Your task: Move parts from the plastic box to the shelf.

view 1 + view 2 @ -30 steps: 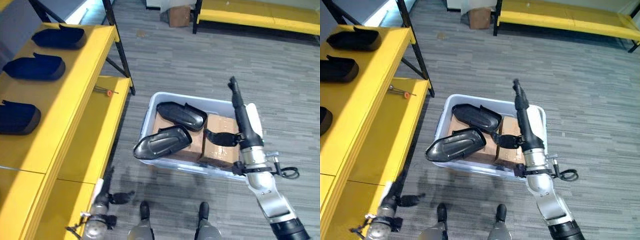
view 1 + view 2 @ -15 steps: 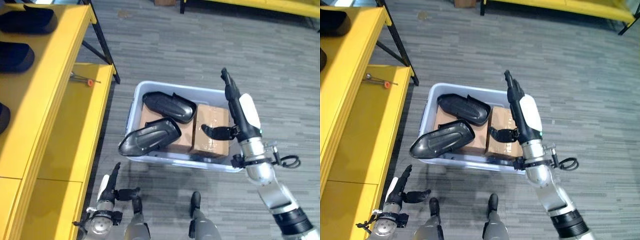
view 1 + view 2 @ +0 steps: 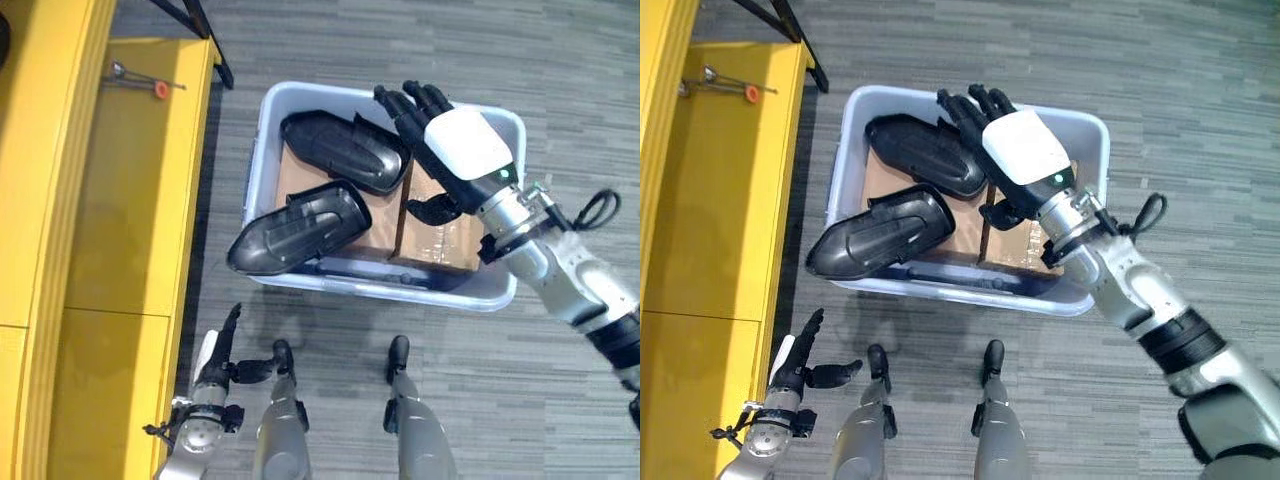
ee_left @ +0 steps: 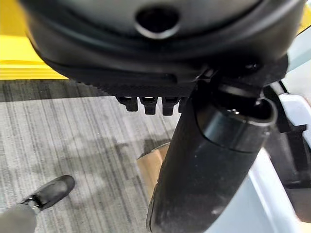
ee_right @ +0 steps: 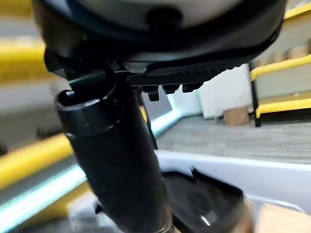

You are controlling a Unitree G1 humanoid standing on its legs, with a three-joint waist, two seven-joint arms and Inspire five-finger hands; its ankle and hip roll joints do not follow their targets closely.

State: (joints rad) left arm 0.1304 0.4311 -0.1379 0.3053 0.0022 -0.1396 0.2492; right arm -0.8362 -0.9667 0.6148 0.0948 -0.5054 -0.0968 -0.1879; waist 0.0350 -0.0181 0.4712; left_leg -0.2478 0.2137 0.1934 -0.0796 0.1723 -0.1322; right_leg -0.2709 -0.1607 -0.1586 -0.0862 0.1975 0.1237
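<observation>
Left eye view gives us two black parts [image 3: 345, 150] [image 3: 295, 226] lying on two cardboard boxes [image 3: 440, 225] inside the plastic box [image 3: 262, 140]. Our right hand [image 3: 450, 150] hovers over them, fingers straight and spread, holding nothing. Our left hand [image 3: 213, 365] hangs low beside the yellow shelf [image 3: 120, 220], fingers relaxed.

The right hand [image 5: 160, 34] shows as a dark bulk with its thumb [image 5: 116, 165] extended and straight fingers [image 5: 167, 89] beside it. Past them lie the pale rim of the plastic box [image 5: 233, 167], a black part [image 5: 204, 204] inside it, grey floor [image 5: 233, 136] and a yellow shelf [image 5: 277, 107].
</observation>
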